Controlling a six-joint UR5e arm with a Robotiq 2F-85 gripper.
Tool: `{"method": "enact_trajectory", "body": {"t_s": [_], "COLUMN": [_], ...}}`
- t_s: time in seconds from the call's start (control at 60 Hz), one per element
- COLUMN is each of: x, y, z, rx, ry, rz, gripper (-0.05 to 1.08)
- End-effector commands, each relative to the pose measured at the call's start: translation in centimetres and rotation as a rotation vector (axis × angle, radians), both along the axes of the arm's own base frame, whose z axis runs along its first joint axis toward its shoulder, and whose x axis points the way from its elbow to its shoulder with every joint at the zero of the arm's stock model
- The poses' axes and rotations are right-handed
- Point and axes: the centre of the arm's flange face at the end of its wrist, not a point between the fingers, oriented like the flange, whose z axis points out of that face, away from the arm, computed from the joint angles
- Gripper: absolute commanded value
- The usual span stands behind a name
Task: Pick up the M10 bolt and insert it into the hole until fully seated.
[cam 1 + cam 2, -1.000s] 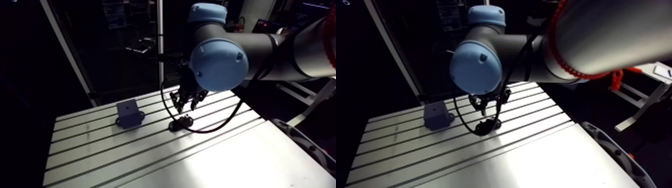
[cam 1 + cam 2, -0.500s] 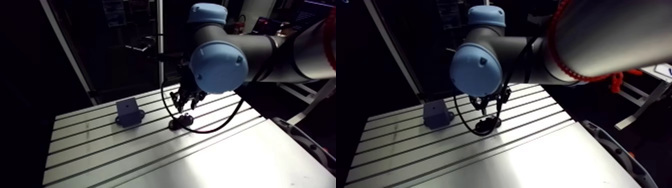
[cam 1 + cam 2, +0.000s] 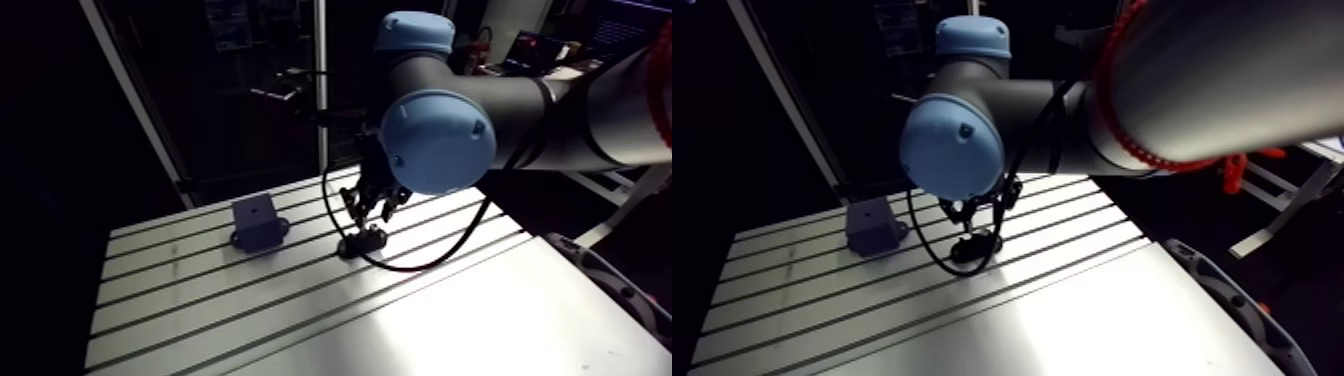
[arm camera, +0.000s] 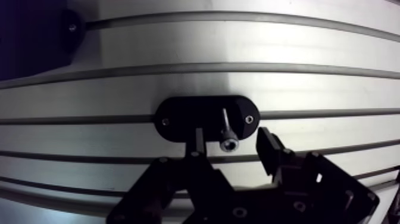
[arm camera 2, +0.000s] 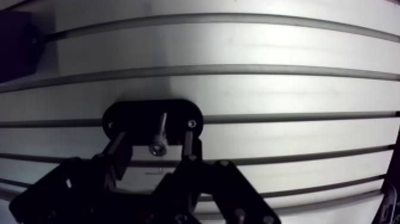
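Note:
In the wrist view a silver bolt (image 4: pixel 227 132) stands upright in a black oval holder (image 4: pixel 178 117) screwed to the slotted table (image 4: pixel 238 42), with its socket head toward the camera. My gripper (image 4: pixel 232 143) hangs over it, open. One finger stands on each side of the bolt head, with gaps showing between pads and bolt. In the arm view the gripper (image 3: pixel 372 205) hovers just above the holder (image 3: pixel 362 241). A grey block (image 3: pixel 257 222) with a hole in its face sits to the left on the table.
The block shows as a dark corner (image 4: pixel 36 36) ahead of and beside the gripper in the wrist view. A looping black cable (image 3: pixel 420 255) hangs near the holder. Grooved aluminium surface (image 3: pixel 200 300) spreads toward the front.
The gripper has sunk a little closer to the holder. Holder, bolt and block lie where they were.

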Motion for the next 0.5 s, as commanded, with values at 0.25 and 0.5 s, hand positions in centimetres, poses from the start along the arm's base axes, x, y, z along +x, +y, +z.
{"method": "enact_trajectory", "body": {"t_s": [0.25, 0.5], "x": [-0.01, 0.00], "y": [0.02, 0.01], "z": [-0.36, -0.38], "rx": [-0.001, -0.002], "ry": [-0.007, -0.008], "rz": [-0.003, -0.001], "gripper": [0.46, 0.48]}}
